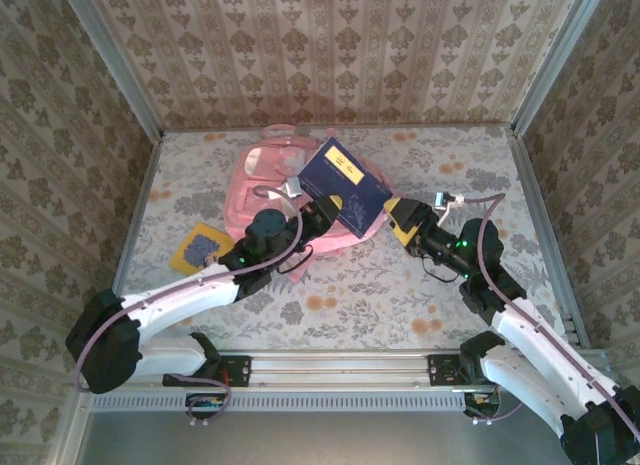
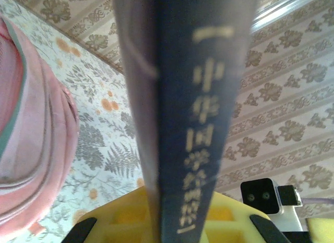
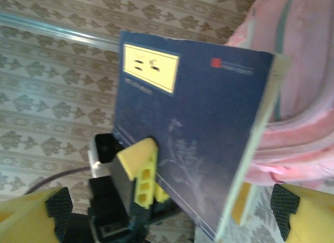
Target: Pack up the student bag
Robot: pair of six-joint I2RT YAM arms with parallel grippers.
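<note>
The floral-printed desk (image 1: pixel 400 285) is taken up at its far middle by the student bag (image 1: pixel 262 200), which is laid flat with its lighter front pockets upward. Nothing is seen inside it, and whether its main compartment is unzipped cannot be told from above. The packing is therefore judged to be at an early stage. A dark blue book (image 1: pixel 345 190) is held raised and tilted over the bag's right edge, not yet put in. A smaller yellow-and-blue book (image 1: pixel 200 248) lies on the desk to the left of the bag, near it but apart, and is also to be packed.

The bag is made of soft pink fabric, padded and slumping, with stitched seams and a greenish trim (best seen in the wrist views). The blue book is a thin, stiff rectangular paperback. A yellow label and a pale plant drawing are printed on its cover, and pale characters run down its spine. The small book is squarish and flat.

The left hand (image 1: pixel 325 215) is pinched on the blue book's lower edge, with its yellow fingers pressed against both covers. The right hand (image 1: pixel 392 219) is spread wide just beside the book's right side, and nothing is held in it.
</note>
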